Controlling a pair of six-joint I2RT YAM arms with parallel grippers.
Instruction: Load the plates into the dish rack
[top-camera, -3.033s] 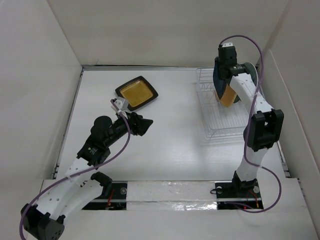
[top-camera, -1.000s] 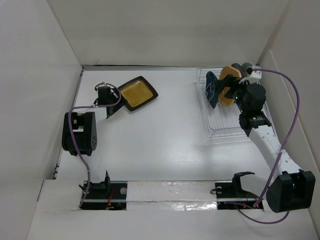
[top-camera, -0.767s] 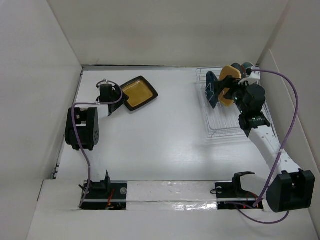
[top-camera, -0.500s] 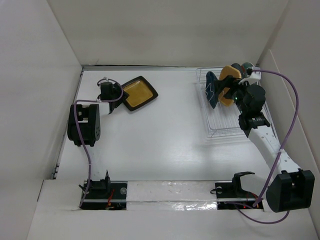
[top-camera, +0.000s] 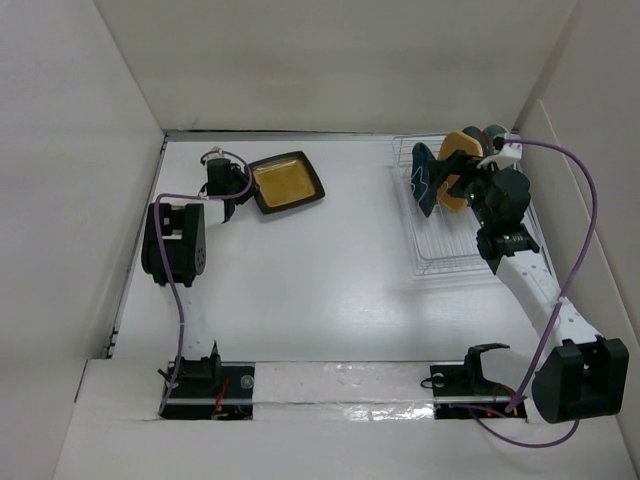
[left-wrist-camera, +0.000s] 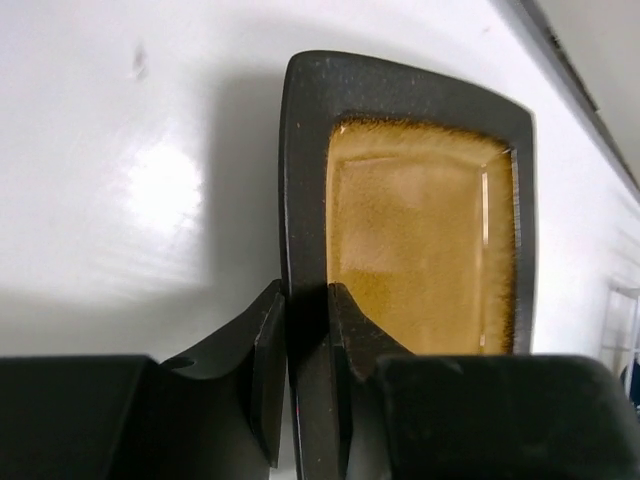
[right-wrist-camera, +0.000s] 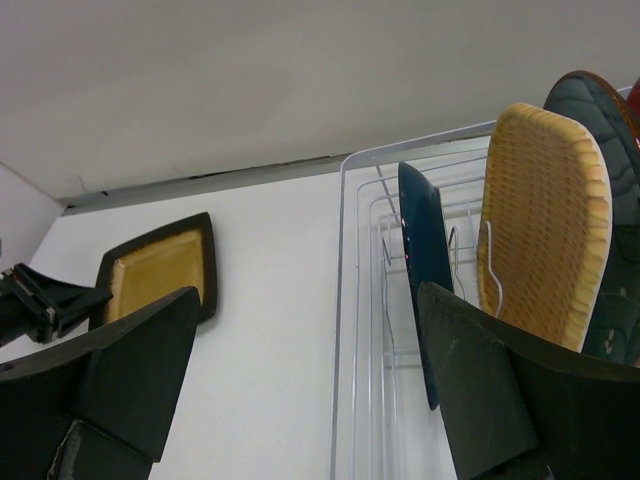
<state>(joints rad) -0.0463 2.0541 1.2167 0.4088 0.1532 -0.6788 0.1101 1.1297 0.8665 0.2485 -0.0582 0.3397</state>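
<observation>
Wrist views, left gripper (left-wrist-camera: 308, 300) pinching one plate (left-wrist-camera: 420, 250), right gripper (right-wrist-camera: 308, 300) spread (seemingly four racked)

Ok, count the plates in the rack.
4 show: a blue plate leftmost, a tan plate right of it, a dark patterned plate beyond, then a red one. Another may hide behind these.

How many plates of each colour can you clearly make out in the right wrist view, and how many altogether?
Black-rimmed mustard plate: 1
Glossy blue plate: 1
Tan wooden plate: 1
Dark teal patterned plate: 1
Total: 4; anything behind the teal one is cut off by the frame edge.
</observation>
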